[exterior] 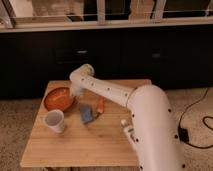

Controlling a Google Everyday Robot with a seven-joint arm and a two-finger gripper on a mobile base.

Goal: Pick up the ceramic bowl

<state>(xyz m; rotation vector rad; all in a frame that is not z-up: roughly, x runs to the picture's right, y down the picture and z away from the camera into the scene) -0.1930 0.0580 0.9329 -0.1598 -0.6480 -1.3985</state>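
Observation:
The ceramic bowl (58, 98), orange-red and shallow, sits on the far left part of the wooden table (100, 145). My white arm reaches across the table from the lower right and bends down at its far end. The gripper (75, 94) hangs at the bowl's right rim, touching or just above it. The arm's end hides how the gripper meets the rim. The bowl is tilted, its right side raised off the table.
A white cup (54, 120) stands in front of the bowl. A small blue object (86, 114) and a thin orange item (101, 105) lie just right of the bowl. Dark cabinets run behind the table. A black cable (197, 117) lies on the floor at right.

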